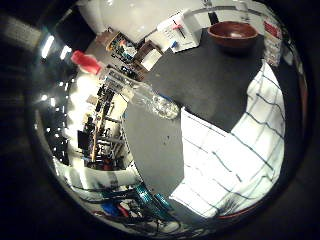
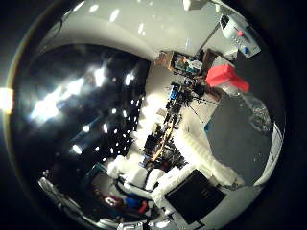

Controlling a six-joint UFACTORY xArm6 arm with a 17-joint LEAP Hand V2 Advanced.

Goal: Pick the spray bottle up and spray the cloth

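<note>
Brown bowl (image 1: 233, 34) on dark table (image 1: 210, 80), cluttered shelves (image 1: 125, 50) beyond

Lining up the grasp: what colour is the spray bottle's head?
Red, on a clear spray bottle; the head shows best in the thumb side palm view.

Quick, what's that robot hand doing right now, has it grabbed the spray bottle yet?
Right hand: nothing held; whether it is open or shut cannot be told. The spray bottle stands free on the table.

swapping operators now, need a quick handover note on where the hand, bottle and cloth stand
Right hand: white fingers reach out, holding nothing.
Spray bottle: clear with a red head, standing on the dark table, not yet gripped.
Checked cloth: spread flat on the table beside the bottle; a brown bowl sits further back.
Done: nothing visible.
Left: grasp the bottle, lift, spray the cloth.
</note>
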